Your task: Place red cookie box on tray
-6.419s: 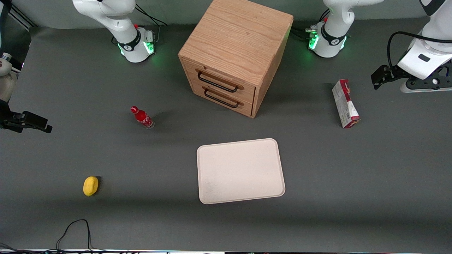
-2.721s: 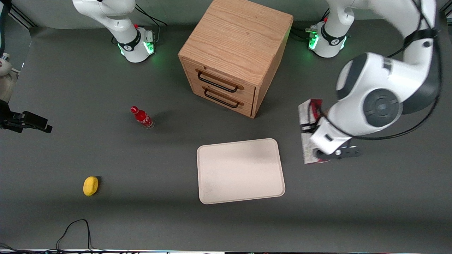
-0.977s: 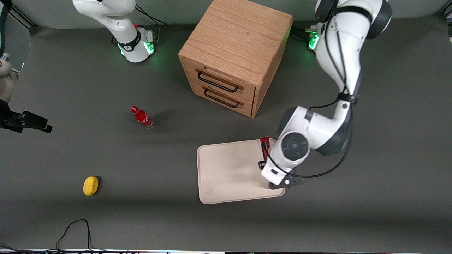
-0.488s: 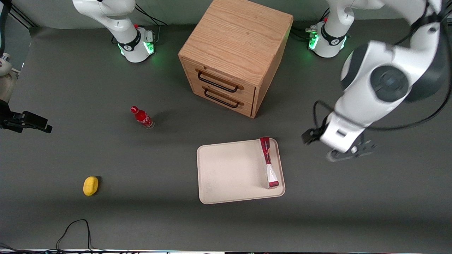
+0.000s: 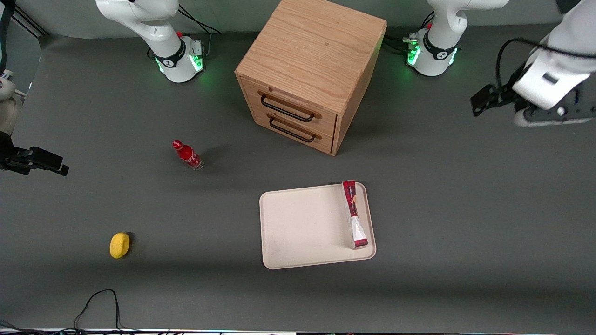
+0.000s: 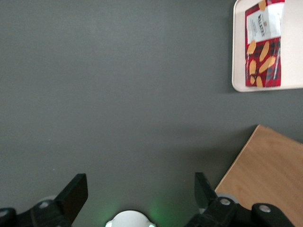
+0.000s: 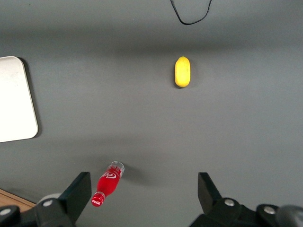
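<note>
The red cookie box (image 5: 354, 214) rests on the cream-white tray (image 5: 302, 228), along the tray's edge toward the working arm's end, with nothing holding it. It also shows in the left wrist view (image 6: 263, 45), on the tray (image 6: 291, 47). My left gripper (image 5: 551, 116) is raised over the working arm's end of the table, well away from the tray and farther from the front camera than it. In the left wrist view the gripper (image 6: 139, 189) is open, with only bare table between its fingers.
A wooden two-drawer cabinet (image 5: 312, 70) stands farther from the front camera than the tray. A small red bottle (image 5: 187, 155) and a yellow object (image 5: 119, 244) lie toward the parked arm's end. A black cable (image 5: 98, 302) lies near the front edge.
The left gripper carried the cookie box to the tray, let it go there, then drew back up toward the working arm's end. The box has stayed still on the tray.
</note>
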`<action>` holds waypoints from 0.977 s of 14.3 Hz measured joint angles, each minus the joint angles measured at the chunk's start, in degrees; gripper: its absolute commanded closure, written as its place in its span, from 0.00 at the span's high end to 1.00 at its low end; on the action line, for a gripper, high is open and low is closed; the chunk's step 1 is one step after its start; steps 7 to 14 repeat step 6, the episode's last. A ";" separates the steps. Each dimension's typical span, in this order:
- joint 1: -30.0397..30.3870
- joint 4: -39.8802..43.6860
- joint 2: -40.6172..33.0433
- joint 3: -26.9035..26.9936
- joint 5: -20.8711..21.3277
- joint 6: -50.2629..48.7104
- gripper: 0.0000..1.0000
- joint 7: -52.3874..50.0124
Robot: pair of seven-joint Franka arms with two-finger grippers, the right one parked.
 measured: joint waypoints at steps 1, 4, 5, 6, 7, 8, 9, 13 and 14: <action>0.36 -1.01 -1.03 -0.02 0.04 0.06 1.00 0.70; 0.96 -2.29 -0.81 0.03 0.47 1.76 1.00 1.35; 1.03 -2.58 -0.39 0.03 0.98 2.72 1.00 1.81; 1.06 -2.70 0.01 0.03 1.48 3.28 1.00 2.31; 1.06 -2.70 0.01 0.03 1.48 3.28 1.00 2.31; 1.06 -2.70 0.01 0.03 1.48 3.28 1.00 2.31; 1.06 -2.70 0.01 0.03 1.48 3.28 1.00 2.31; 1.06 -2.70 0.01 0.03 1.48 3.28 1.00 2.31; 1.06 -2.70 0.01 0.03 1.48 3.28 1.00 2.31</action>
